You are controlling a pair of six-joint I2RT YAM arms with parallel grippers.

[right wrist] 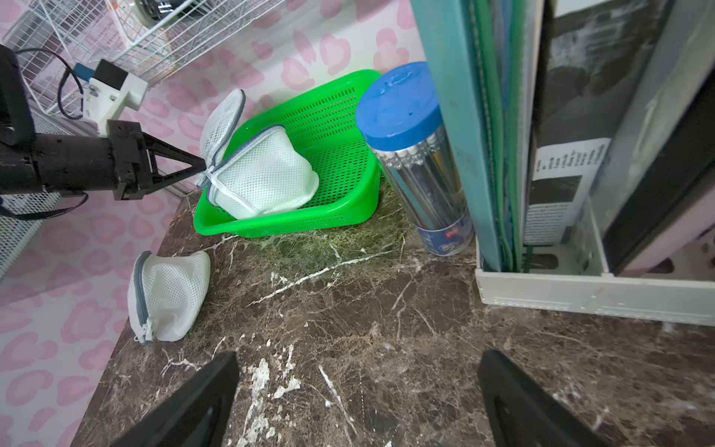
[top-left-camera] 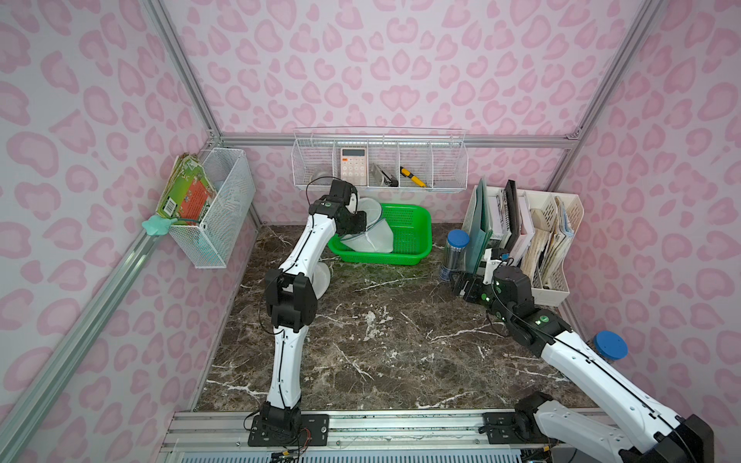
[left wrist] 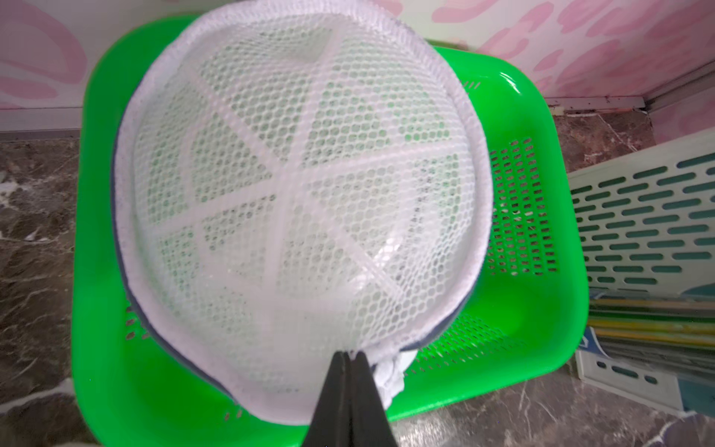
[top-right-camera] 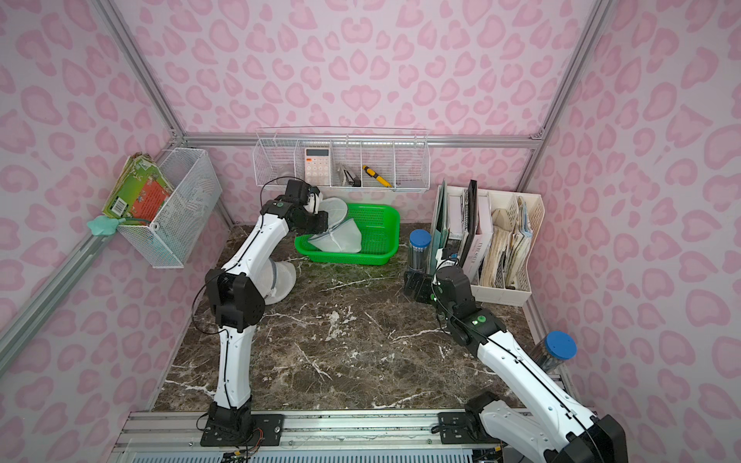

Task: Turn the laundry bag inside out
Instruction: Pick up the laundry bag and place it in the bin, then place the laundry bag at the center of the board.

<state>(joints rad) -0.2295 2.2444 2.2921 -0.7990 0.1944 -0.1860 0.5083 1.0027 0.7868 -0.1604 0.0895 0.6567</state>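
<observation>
The left claw is pinched tight on the zipper seam of the mesh laundry bag, which sits in the green basket, lid flap raised, likely so it can be lifted clear. The right claw gapes empty above the bench, seemingly ready to help.

I stood in a robot test cell dressed up as a home office. Aluminium frame bars held up walls of pink leopard-print paper, and my arms were bolted to a metal rail at the edge of a marble-patterned table. A wire wall rack held a calculator. A white file organiser was packed with folders, beside a jar of pens.
</observation>
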